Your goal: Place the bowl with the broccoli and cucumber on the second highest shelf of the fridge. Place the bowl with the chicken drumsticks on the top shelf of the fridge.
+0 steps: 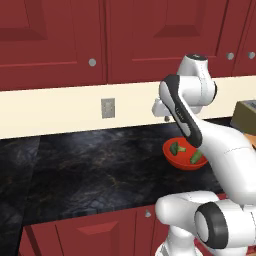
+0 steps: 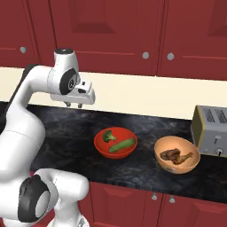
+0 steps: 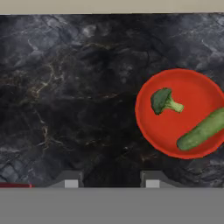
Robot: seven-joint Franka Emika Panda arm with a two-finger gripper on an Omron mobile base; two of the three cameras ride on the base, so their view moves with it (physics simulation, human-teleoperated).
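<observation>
Glossy round red bowl (image 3: 180, 113) on veined black marble counter (image 3: 78, 100); gripper (image 3: 109, 180) fingers spread, empty.

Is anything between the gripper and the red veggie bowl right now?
Nothing visible. The gripper, jaws apart and empty, hangs above bare black counter; the red bowl sits off to its side, with the orange bowl and toaster beyond it.

white glossy arm (image 2: 20, 133), rounded link shells, dark grey joint bands and caps, small dark finger tips (image 3: 152, 179) with pale pads
</observation>
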